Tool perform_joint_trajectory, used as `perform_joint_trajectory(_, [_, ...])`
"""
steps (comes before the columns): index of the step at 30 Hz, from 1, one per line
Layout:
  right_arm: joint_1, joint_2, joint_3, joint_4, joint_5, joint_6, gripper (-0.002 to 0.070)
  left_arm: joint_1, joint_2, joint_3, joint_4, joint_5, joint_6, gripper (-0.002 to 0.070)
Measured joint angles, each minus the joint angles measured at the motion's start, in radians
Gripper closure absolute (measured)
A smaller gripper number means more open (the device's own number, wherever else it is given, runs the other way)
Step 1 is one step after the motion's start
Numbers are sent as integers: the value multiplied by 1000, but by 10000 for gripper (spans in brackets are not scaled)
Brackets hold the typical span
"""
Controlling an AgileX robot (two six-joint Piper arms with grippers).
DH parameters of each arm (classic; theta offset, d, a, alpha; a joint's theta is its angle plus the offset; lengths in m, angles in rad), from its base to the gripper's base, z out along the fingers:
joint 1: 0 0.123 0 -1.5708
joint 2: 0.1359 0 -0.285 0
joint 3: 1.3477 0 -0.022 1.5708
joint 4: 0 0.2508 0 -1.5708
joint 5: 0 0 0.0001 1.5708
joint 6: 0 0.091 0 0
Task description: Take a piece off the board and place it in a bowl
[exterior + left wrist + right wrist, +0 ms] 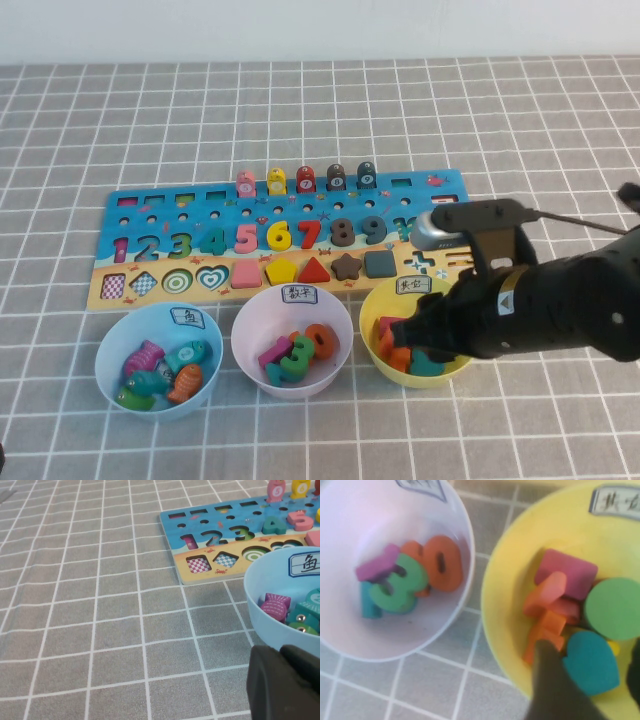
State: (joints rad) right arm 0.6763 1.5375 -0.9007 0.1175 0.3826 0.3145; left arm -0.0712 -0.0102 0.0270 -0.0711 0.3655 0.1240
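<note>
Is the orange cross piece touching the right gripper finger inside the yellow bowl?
Cannot tell. In the right wrist view a dark finger of the right gripper overlaps the orange cross piece in the yellow bowl; contact is unclear. The left gripper is parked by the blue bowl.

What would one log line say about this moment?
right gripper: open, inside yellow bowl | orange cross piece: in bowl, below a finger | left gripper: parked beside blue bowl | board: cross slot empty

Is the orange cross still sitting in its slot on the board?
No: the orange cross lies in the yellow bowl among other shapes, under the right gripper, and the board shows an empty cross slot.
</note>
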Motion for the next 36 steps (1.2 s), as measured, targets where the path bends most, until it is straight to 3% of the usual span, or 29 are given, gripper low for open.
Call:
perform_joint_trajectory(6, [0,-85,0,-1,100,0,615,0,0,0,0,0,0,673])
perform_joint_trajectory(9, [0,-112,0,-1,179,0,671,0,0,0,0,0,0,673])
perform_joint_trajectory(30, [0,-490,0,-55,678,-93,691,0,0,0,0,0,0,673])
perform_joint_trajectory(36, [0,-591,27,-57,681,-101,691,0,0,0,0,0,0,673])
